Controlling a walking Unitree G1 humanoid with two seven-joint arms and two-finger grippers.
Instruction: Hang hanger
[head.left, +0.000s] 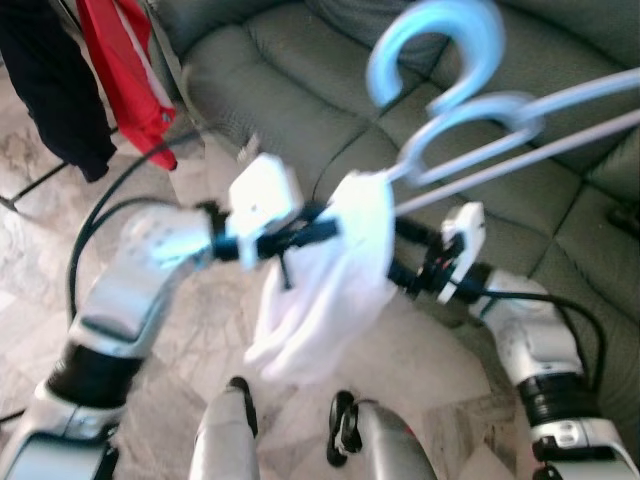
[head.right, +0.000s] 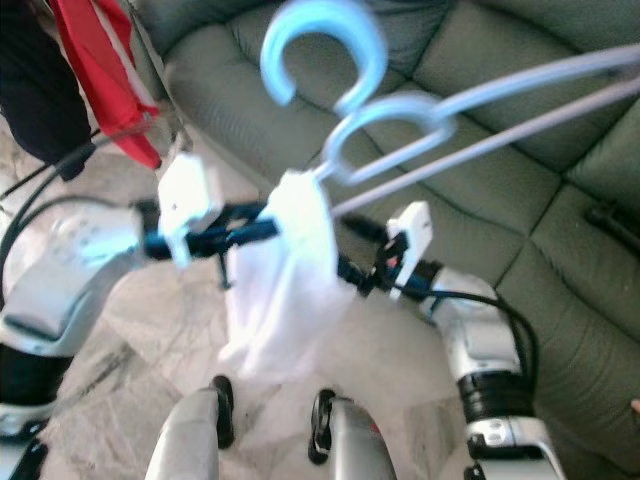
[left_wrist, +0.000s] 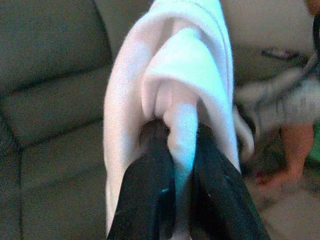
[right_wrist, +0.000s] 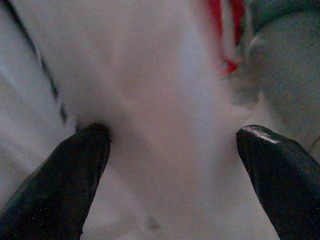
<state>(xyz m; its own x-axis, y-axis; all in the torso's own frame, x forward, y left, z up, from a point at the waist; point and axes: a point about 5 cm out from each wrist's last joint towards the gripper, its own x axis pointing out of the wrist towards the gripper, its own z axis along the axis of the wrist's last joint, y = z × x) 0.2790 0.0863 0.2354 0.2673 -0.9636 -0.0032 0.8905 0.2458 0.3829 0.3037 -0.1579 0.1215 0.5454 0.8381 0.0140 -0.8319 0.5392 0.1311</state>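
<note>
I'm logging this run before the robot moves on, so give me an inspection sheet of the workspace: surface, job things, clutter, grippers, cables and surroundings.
Surface: pale marbled floor; no table seen.
Job's things: light blue hanger held up before the sofa, hook uppermost; white cloth hanging below its neck.
Clutter: a dark object on the sofa at the right.
Grippers: left gripper shut on a fold of the white cloth; right gripper open, its fingers spread close against the cloth.
Cables: black cable looping off the left arm; another along the right arm.
Surroundings: grey-green sofa ahead; red garment and dark garment hanging on the robot's left; a person's leg in the left wrist view.
</note>
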